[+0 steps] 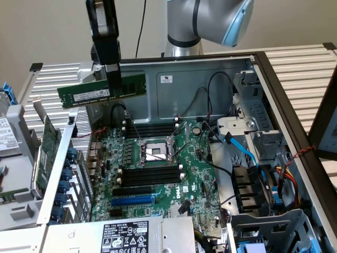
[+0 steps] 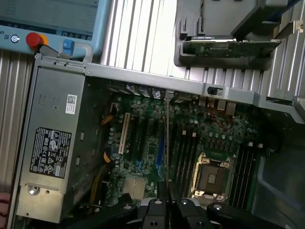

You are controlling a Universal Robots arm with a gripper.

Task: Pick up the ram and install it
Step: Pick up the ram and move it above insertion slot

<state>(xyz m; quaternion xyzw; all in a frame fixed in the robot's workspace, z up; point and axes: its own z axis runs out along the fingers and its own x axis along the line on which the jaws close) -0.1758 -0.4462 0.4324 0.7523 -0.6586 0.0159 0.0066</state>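
Nearest the camera in the exterior view, along the bottom edge, lies the grey power supply, its front cut off by the frame. Behind it the motherboard lies flat in the open case, with the processor socket between two banks of black memory slots. The ram sits in none of them. It hangs in the air at the upper left of the frame, its long side nearly level, well above the board. The gripper is clamped on it from above, and a black finger hides its middle. In the wrist view the ram shows edge-on as a thin line running out from the gripper. The gripper's upper part and the arm run off the top edge.
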